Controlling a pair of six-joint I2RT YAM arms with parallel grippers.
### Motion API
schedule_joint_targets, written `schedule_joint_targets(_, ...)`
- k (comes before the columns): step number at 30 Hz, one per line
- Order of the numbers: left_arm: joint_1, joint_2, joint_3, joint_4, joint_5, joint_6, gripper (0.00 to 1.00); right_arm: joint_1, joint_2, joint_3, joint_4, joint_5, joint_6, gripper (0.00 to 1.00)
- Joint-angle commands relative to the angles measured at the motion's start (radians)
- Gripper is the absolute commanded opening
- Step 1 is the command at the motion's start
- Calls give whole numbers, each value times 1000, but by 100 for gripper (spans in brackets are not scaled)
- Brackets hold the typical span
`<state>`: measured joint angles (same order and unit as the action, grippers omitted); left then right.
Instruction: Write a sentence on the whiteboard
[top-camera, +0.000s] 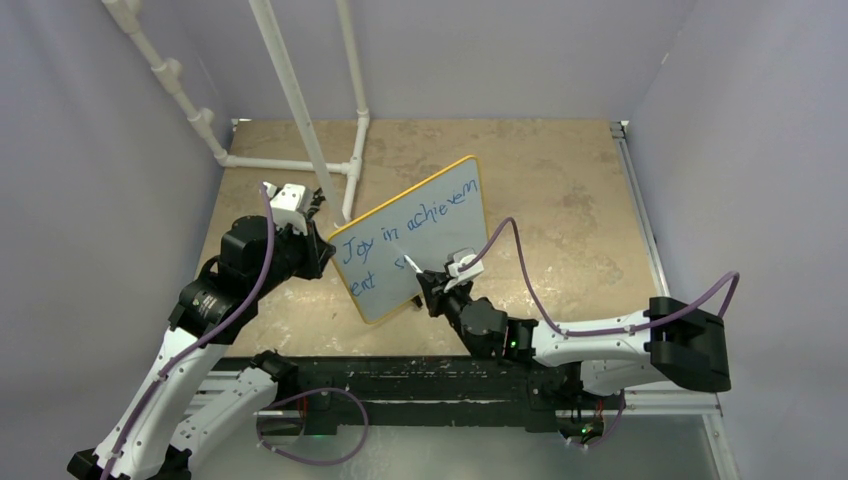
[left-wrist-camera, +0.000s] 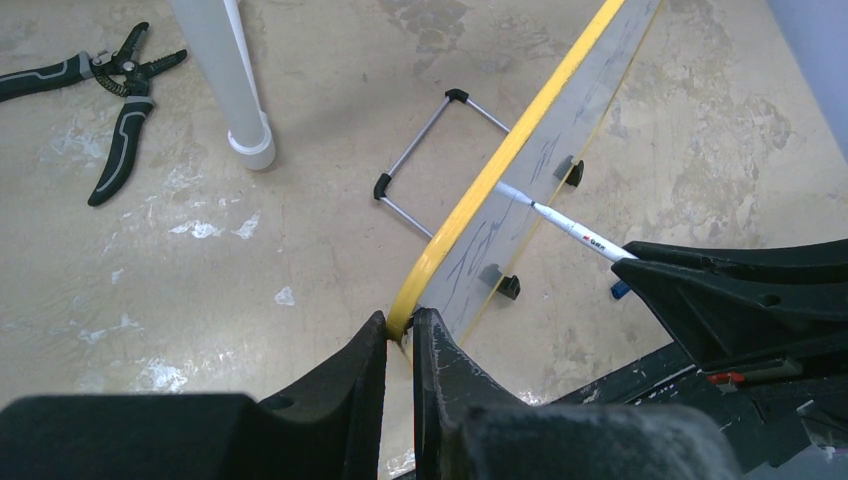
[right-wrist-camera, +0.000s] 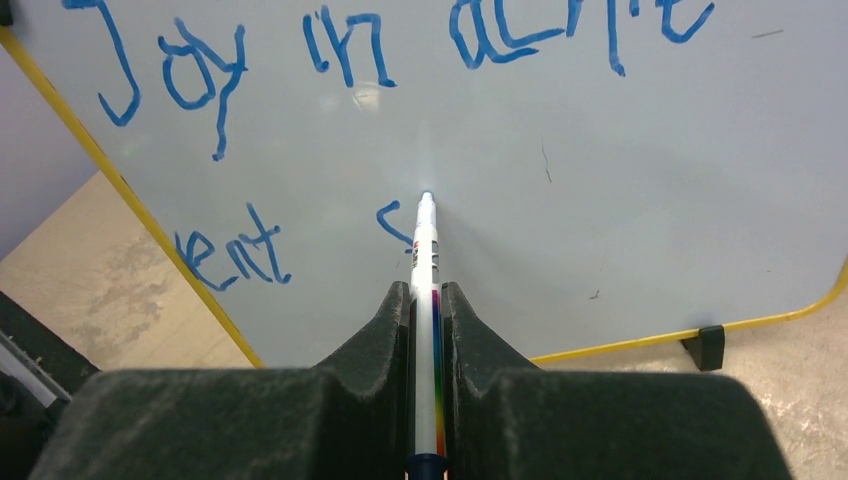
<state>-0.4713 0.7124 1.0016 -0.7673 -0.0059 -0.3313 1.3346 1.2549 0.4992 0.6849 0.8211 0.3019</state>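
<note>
The whiteboard (top-camera: 420, 240) with its yellow rim stands tilted on the table. My left gripper (left-wrist-camera: 400, 330) is shut on the whiteboard's rim (left-wrist-camera: 470, 205) at its left edge. Blue words of the sentence (right-wrist-camera: 330, 50) read "Joy in achievem" on the upper line, with "ent" and the start of an "s" (right-wrist-camera: 392, 222) below. My right gripper (right-wrist-camera: 427, 295) is shut on a white marker (right-wrist-camera: 425, 250) with a rainbow stripe. The marker's tip touches the board just right of the "s" stroke. The marker also shows in the left wrist view (left-wrist-camera: 565, 225).
Black pliers (left-wrist-camera: 110, 110) lie on the table behind the board. White PVC pipes (top-camera: 300, 110) stand at the back left, one post (left-wrist-camera: 225, 80) close to the board. The board's wire stand (left-wrist-camera: 430, 150) sticks out behind it. A blue cap (left-wrist-camera: 620, 290) lies on the table.
</note>
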Motion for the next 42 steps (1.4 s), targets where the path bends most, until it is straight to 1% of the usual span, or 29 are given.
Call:
schedule_joint_targets(1,2,-1,22,3,1,-16,0,-4,-13,45,57,47,-43,0)
schedule_joint_targets(15,2,-5,25,-1,1,-17,0,-11,16,25,-55,70,78,0)
schedule_joint_targets(23,3,-7,25,-4,1,-17,0,-8,22,9,-90,52,131,0)
schedule_joint_targets(28,2,-7,25,-3,1,-17,0,-9,-5,13,-72,52,110,0)
schedule_joint_targets(33,2,-5,25,-4,1,-19,0,-9,-24,30,-19,52,48,0)
schedule_joint_targets(38,2,-5,25,-3,1,-18,0,-8,-12,52,31,58,-27,0)
schedule_joint_targets(42,2,-5,25,-3,1,-19,0,-11,8,66,46,70,-55,0)
